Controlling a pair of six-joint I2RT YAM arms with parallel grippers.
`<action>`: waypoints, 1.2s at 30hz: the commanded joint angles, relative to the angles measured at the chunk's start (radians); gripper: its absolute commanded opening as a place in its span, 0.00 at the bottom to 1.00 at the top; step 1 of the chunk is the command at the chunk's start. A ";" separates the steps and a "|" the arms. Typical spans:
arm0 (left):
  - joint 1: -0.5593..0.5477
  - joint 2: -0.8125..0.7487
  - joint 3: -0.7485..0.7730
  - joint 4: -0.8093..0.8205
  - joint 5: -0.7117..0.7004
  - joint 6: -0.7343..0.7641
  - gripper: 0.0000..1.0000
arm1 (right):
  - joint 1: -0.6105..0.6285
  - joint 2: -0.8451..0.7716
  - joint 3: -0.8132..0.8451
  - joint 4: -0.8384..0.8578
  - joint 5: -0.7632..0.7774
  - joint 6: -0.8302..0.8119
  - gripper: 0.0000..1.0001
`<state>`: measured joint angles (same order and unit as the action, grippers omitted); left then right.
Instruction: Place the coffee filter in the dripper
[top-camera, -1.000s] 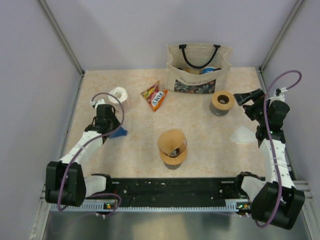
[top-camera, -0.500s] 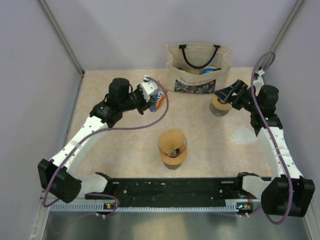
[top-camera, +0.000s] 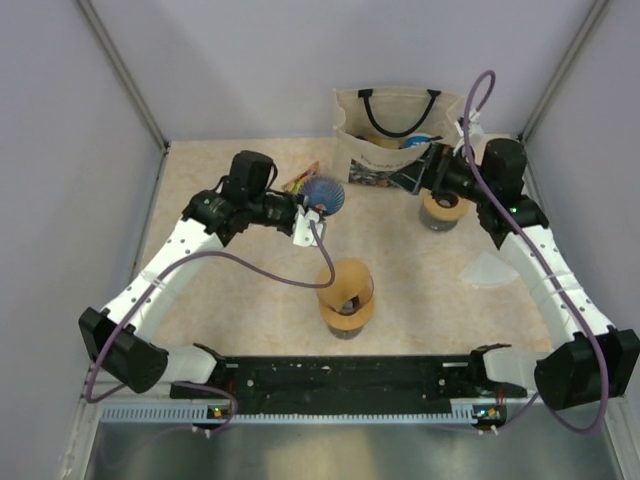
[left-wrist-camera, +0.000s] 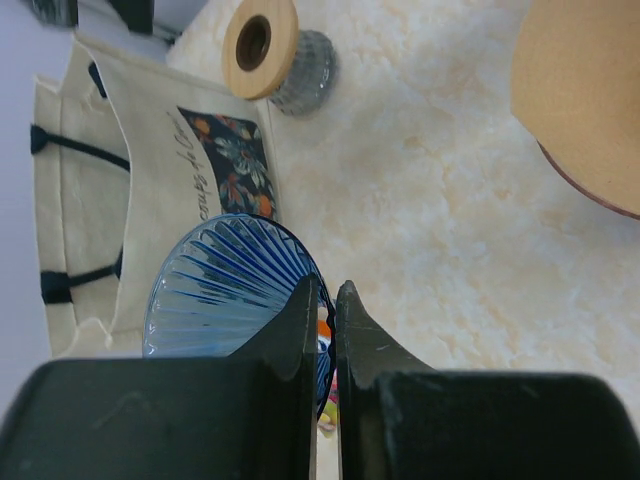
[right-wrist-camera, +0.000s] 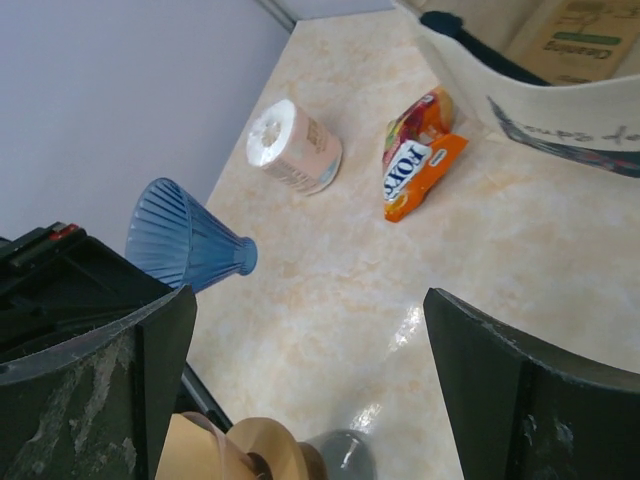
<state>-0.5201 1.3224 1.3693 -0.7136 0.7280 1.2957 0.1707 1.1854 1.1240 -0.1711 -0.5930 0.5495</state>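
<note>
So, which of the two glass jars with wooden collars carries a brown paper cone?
The glass jar in the middle of the table: a brown paper cone sits on it. The jar beside the cloth bag has a bare collar.

Bag (top-camera: 398, 135) back ctr, jar (top-camera: 443, 207) before it, filter (top-camera: 487, 270) R, carafe (top-camera: 345, 318) front ctr, dripper (top-camera: 323, 193) L.

White arm links (top-camera: 163, 277), black joints (top-camera: 250, 170), purple cables (top-camera: 258, 268), scuffed black tool fingers (right-wrist-camera: 90, 390)

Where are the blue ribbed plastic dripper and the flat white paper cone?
Blue ribbed plastic dripper (left-wrist-camera: 225, 288): left wrist view, ribbed inner wall.
Flat white paper cone (top-camera: 487, 270): top external view, its middle.
</note>
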 joint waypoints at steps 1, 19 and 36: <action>-0.015 0.047 0.100 -0.079 0.155 0.238 0.00 | 0.099 0.065 0.140 -0.028 0.013 -0.071 0.95; -0.100 0.236 0.284 -0.213 0.126 0.317 0.00 | 0.277 0.201 0.270 -0.166 0.167 -0.244 0.71; -0.132 0.271 0.323 -0.228 0.077 0.340 0.00 | 0.291 0.220 0.286 -0.212 0.144 -0.275 0.30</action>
<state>-0.6445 1.5856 1.6432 -0.9474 0.7940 1.6012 0.4473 1.3972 1.3521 -0.3729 -0.4335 0.3050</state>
